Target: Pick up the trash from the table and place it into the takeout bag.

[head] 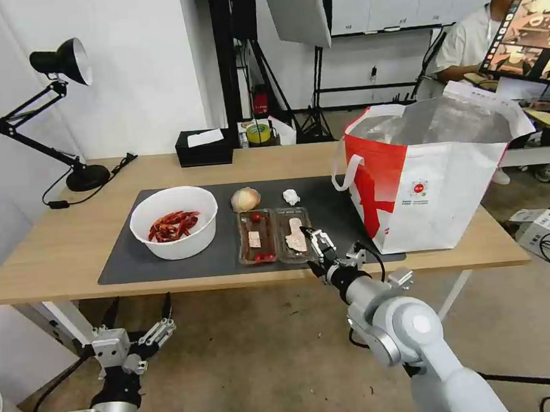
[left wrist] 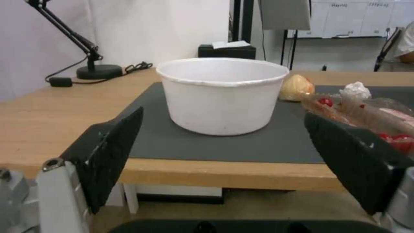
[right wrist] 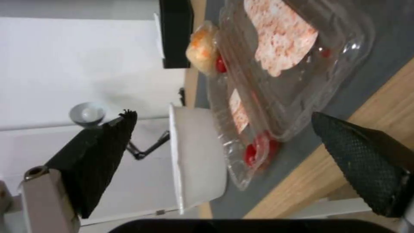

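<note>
Over on my right side of the table [head: 50, 249] sits the takeout bag [head: 438, 187], mouth wide open, nothing in it that I can see. On the grey mat [head: 127, 262]: bowl [head: 173, 221] of red scraps to the left, then the clear tray [head: 274, 235] in the middle, long axis running left to right across two compartments, with the peach ball [head: 245, 199] and crumpled tissue [head: 291, 196] just behind it. My right gripper [head: 314, 248] is right at the tray's near right corner, jaws spread wide and empty, so that arm's clearly the closer one. Tray lies just ahead and a bit left of it. Left gripper [head: 137, 313] sits just in front of the table edge, also open, facing the bowl
</note>
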{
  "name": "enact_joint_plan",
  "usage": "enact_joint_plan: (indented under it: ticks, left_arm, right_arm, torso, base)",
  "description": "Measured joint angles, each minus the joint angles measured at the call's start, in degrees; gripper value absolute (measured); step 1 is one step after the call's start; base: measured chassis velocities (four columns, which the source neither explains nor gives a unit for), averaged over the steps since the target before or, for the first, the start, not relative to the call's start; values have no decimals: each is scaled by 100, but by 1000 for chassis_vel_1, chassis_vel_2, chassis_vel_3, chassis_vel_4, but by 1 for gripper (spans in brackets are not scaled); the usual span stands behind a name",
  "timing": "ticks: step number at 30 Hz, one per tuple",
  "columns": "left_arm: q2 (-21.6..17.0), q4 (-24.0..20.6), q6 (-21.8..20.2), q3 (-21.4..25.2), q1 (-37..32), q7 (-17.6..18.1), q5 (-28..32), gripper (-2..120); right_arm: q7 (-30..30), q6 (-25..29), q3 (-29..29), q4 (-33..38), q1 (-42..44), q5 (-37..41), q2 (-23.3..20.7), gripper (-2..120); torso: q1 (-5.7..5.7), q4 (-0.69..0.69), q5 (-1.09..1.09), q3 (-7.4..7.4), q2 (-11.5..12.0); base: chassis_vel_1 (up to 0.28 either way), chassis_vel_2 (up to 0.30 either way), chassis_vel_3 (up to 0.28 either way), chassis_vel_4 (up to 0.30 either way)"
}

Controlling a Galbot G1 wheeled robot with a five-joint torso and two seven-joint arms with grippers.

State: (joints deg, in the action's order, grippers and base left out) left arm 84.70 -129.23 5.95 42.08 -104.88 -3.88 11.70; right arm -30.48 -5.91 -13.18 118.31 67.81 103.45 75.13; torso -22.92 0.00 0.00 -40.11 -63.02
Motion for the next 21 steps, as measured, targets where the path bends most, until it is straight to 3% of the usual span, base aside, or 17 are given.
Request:
enact_joint_plan:
  ticks: [3, 12, 21]
  left_arm:
    - [20, -1, 0, 7, -6, 0, -3, 100]
    - [53, -29, 8, 22, -16, 2, 2, 100]
    - [43, -75, 25, 13, -59, 2, -1, 100]
  right_arm:
    - [369, -66, -46, -51, 148, 187, -14, 100]
    - [609, -145, -63, -82, 274, 241, -37, 100]
    - [-92, 151, -30, 231, 247, -130, 14, 100]
  torso:
    - [0, -1, 0, 0, 0]
    - [0, -1, 0, 0, 0]
    - [0, 0, 0, 0, 0]
  base:
    - [0, 0, 0, 0]
    - [0, 0, 0, 0]
    - [0, 0, 0, 0]
